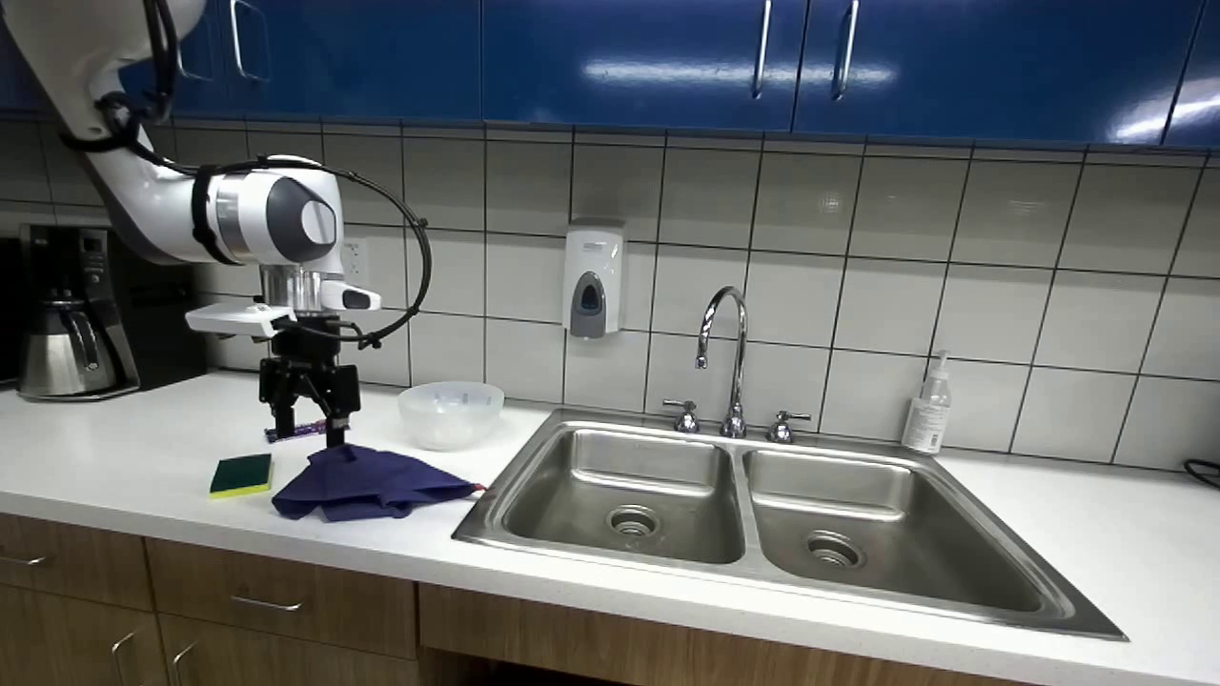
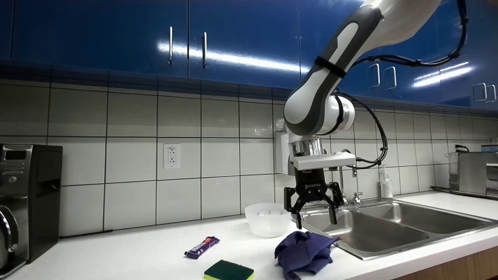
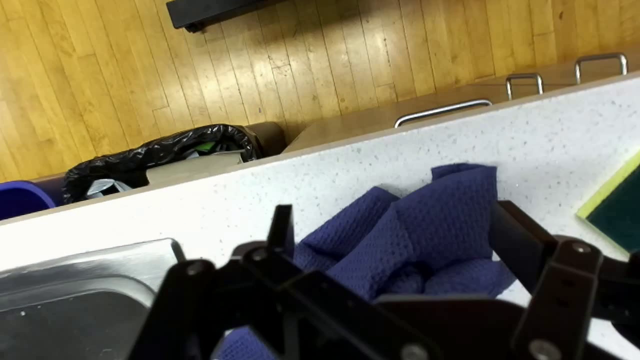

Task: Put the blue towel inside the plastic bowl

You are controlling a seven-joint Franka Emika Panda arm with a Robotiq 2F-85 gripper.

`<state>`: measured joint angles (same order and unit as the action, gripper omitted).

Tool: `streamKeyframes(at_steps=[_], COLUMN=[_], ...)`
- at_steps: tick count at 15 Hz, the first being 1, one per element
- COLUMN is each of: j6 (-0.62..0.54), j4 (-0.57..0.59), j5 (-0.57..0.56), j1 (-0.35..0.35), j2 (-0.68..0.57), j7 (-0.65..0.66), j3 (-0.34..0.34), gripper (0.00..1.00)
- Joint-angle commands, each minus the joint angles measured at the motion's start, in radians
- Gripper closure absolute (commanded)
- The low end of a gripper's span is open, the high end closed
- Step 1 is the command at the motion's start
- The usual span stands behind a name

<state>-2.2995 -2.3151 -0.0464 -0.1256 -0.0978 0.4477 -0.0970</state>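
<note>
The blue towel (image 1: 372, 488) lies crumpled on the counter, left of the sink in an exterior view. It also shows in an exterior view (image 2: 305, 254) and between the fingers in the wrist view (image 3: 445, 225). The translucent plastic bowl (image 1: 450, 419) stands upright behind the towel, near the tiled wall; it also shows in an exterior view (image 2: 267, 222). It is out of the wrist view. My gripper (image 2: 316, 223) points down with fingers spread, empty, just above the towel. It also shows in an exterior view (image 1: 311, 438) and the wrist view (image 3: 393, 220).
A green and yellow sponge (image 1: 241, 474) lies beside the towel. A purple wrapped bar (image 2: 202, 247) lies farther back. The double steel sink (image 1: 743, 514) with a faucet (image 1: 736, 381) is beside the towel. A coffee maker (image 1: 76, 324) stands at the counter's end.
</note>
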Motion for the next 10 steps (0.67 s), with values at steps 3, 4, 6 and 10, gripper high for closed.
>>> streamKeyframes(at_steps=[3,4,6,10], j6=[-0.050,-0.059,-0.071,-0.059], j4=[0.077,0.082,0.096,0.136], j5=[-0.028,-0.039,-0.082,-0.124], j1=[-0.018,-0.023,-0.037,-0.057], j2=[-0.073,-0.084,-0.109,-0.152], j7=[0.202,0.241,0.347,0.514], j3=[0.026,0.032,0.050,0.073], gripper=[0.00,0.00,0.00,0.00])
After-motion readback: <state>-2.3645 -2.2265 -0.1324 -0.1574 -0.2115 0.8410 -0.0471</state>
